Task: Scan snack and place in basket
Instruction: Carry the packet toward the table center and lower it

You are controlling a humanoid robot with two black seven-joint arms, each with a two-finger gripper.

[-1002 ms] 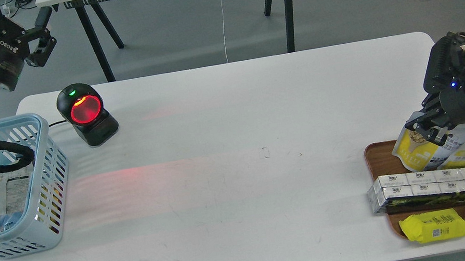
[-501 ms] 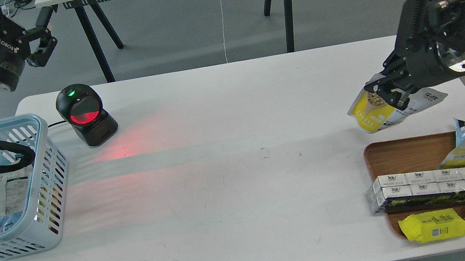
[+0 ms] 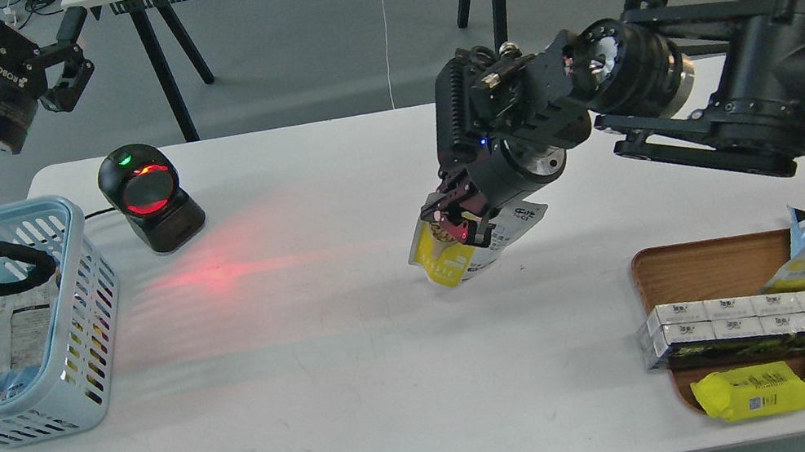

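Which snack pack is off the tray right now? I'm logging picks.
The snack, the yellow-and-white nut pouch, hangs in the right gripper over mid-table; the other packs lie on the wooden tray.

The white table [image 3: 361,366] lies bare across its middle and near side, giving wide passage between the wooden tray [image 3: 675,269] at the near right and the basket [image 3: 83,315] at the left edge. The scanner [image 3: 149,200] stands at the far left, just beside the basket's far corner. The left gripper [image 3: 61,66] hangs above and beyond the basket.
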